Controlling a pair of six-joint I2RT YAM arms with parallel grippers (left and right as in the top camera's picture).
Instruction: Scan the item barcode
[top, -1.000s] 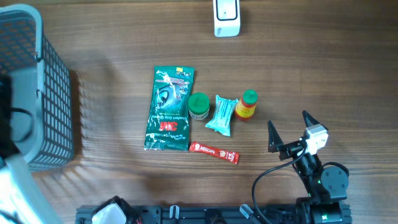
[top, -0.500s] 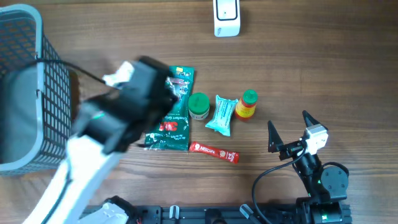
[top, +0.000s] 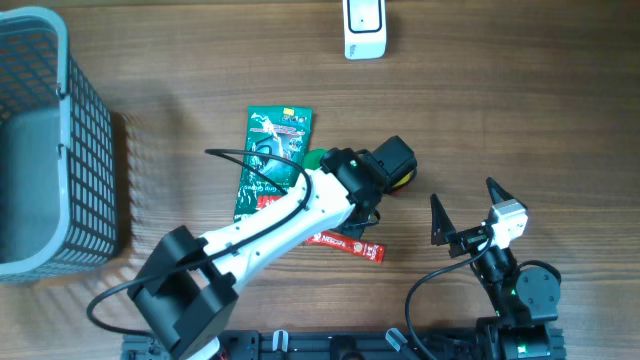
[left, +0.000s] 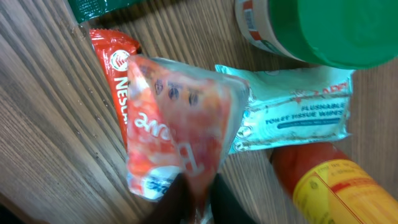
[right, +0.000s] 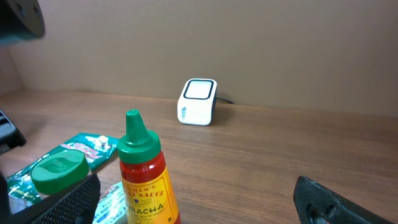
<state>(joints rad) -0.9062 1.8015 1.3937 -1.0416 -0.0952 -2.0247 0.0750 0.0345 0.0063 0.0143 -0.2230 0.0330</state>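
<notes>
- Left gripper (left: 199, 202): the dark fingers (left: 175, 198) stand close together at the bottom of the left wrist view, clamped on the lower edge of a red-orange sachet (left: 180, 130).
- The sachet is crinkled and partly see-through, with white lettering. From the wrist it overlaps a red Nescafe stick (left: 115, 62) and the left end of a pale teal tissue pack (left: 298, 115). It hangs clear of the table.
- Overhead: the left arm reaches across the middle of the table, its head over the cluster of small goods. The sachet is hidden beneath it in this view.
- Green-lidded jar (left: 311, 31) sits just beside the tissue pack. The sriracha bottle (right: 143, 180) stands upright, red body, green cap, on the pack's other side.
- Green 3M pack (top: 272, 175) lies flat at the left of the cluster, its right edge partly under the arm.
- White scanner (top: 364, 28) stands at the far edge of the table, well apart from the sachet and the cluster.
- Right gripper (top: 462, 192): fingers spread wide, holding nothing, near the table's front right, apart from all items.
- Mesh basket (top: 60, 150) sits at the far left.
</notes>
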